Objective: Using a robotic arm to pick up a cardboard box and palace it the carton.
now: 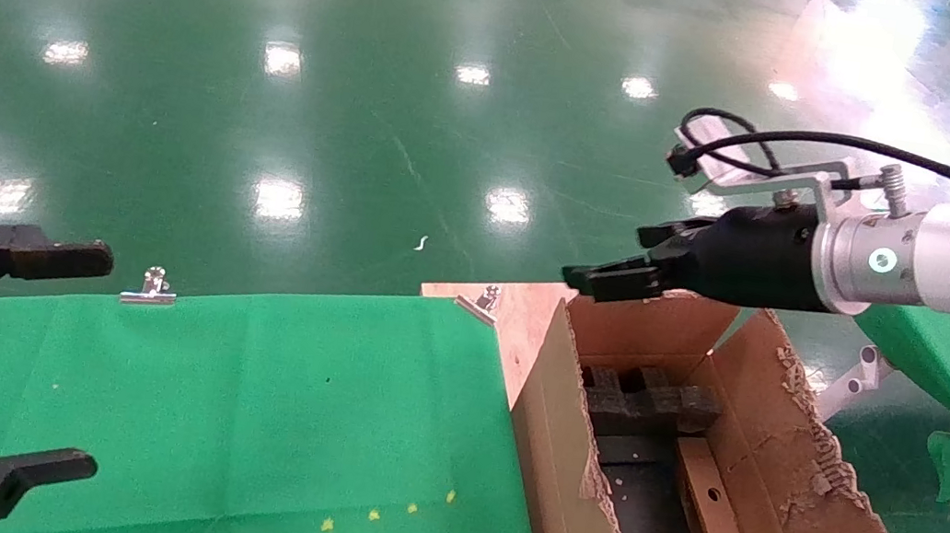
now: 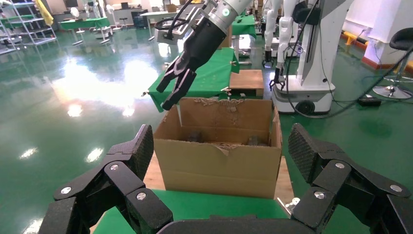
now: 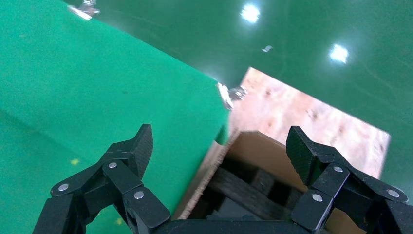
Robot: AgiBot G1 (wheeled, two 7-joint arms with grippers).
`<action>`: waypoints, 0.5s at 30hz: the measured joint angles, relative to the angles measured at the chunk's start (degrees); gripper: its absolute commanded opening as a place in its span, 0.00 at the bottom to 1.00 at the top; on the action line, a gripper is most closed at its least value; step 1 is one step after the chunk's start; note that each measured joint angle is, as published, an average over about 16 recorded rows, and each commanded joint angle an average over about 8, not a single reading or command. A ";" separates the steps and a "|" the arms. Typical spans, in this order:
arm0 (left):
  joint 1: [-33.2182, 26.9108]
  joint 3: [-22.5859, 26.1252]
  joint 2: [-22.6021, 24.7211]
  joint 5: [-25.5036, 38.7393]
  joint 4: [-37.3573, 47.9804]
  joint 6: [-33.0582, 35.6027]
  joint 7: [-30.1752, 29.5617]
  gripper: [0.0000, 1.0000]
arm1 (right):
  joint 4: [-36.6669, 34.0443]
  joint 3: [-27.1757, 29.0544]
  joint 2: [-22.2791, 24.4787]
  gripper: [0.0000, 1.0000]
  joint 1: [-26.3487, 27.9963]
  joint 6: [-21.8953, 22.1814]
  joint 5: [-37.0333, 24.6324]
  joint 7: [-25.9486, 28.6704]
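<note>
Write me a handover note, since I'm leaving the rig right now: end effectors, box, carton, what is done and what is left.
Right end effector: open, empty, in the air over the carton's far edge.
Left end effector: open, empty, parked over the green table.
Box: inside the carton, tilted among the black foam; nothing grips it.
Done: the box looks placed in the carton.
Left: probably only pulling the right arm clear; check whether the box sits properly.

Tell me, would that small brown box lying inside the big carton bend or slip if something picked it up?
The small cardboard box looks flat and closed, so probably fairly stiff. Its plain matte cardboard likely grips well. It leans on edge against the carton wall beside the black foam, so a nudge might tip it flat.
</note>
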 measured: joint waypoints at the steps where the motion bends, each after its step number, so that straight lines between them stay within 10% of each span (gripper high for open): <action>1: 0.00 0.00 0.00 0.00 0.00 0.00 0.00 1.00 | -0.08 0.98 -0.13 1.00 -0.77 -0.54 0.92 -1.21; 15: -0.01 0.04 -0.01 -0.03 0.01 -0.01 0.02 1.00 | -1.21 14.41 -1.87 1.00 -11.43 -7.95 13.63 -17.83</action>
